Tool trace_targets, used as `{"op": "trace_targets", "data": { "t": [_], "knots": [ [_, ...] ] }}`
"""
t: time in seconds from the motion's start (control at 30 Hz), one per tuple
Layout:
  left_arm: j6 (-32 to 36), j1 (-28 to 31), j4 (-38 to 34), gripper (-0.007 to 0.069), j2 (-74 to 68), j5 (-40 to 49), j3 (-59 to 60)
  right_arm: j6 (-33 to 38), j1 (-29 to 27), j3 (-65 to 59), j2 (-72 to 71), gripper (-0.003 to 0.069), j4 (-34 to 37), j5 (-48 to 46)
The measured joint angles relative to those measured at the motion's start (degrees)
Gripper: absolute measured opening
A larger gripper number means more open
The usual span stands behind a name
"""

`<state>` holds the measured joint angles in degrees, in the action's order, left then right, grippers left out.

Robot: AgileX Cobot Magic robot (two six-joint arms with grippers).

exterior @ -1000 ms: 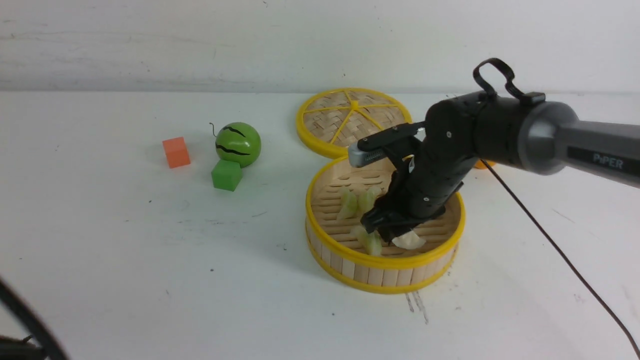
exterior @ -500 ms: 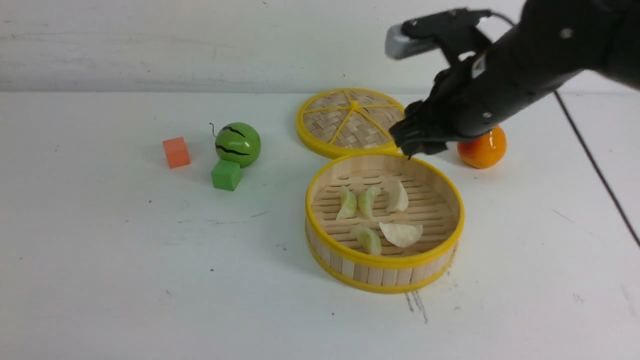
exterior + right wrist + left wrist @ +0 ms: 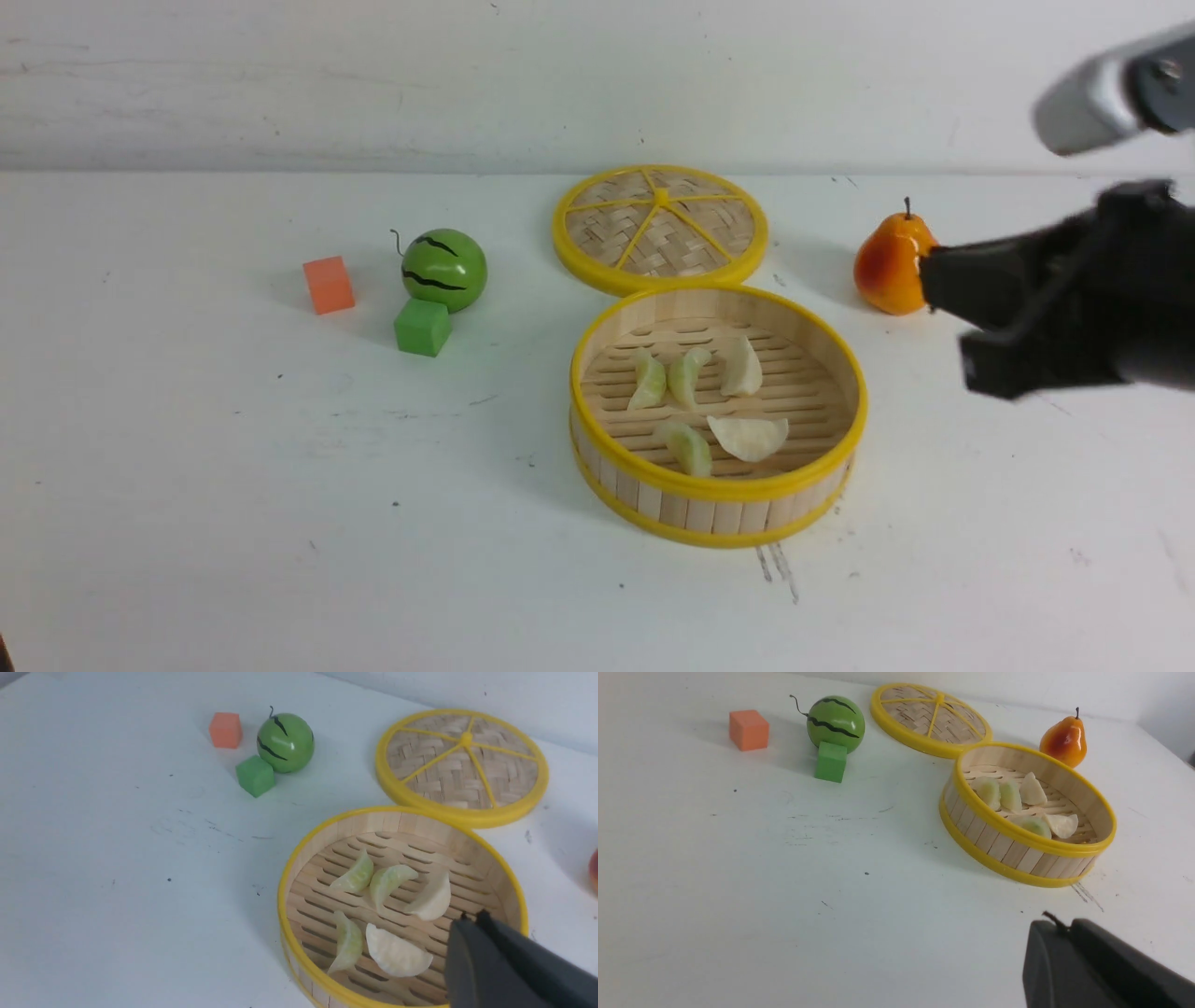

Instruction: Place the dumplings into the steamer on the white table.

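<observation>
Dumplings (image 3: 750, 437), all five, are lying inside the steamer (image 3: 719, 485). Three are resting toward its far side and two toward its near side, with their long axes differing. You are holding the right gripper (image 3: 945, 325) in the air off the steamer's right side, the nearer tool. The left gripper (image 3: 1057, 938) is showing only in its own wrist view, back from the steamer. The right is standing shut and the left nearly shut. Nothing seems left to fetch.
</observation>
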<state>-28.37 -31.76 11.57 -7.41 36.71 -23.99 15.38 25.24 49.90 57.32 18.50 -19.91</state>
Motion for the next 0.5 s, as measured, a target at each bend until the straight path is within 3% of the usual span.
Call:
{"op": "trace_targets", "data": {
  "t": [0.17,0.5],
  "knots": [
    [0.0,0.0,0.08,0.0039,0.0,-0.01,0.06,5.18,0.0,-7.3,-13.11,-0.0019,2.98,0.52],
    [0.0,0.0,0.17,0.0049,0.0,0.55,0.11,6.05,0.0,-10.95,-26.0,-0.0014,3.6,0.25]
  ]
}}
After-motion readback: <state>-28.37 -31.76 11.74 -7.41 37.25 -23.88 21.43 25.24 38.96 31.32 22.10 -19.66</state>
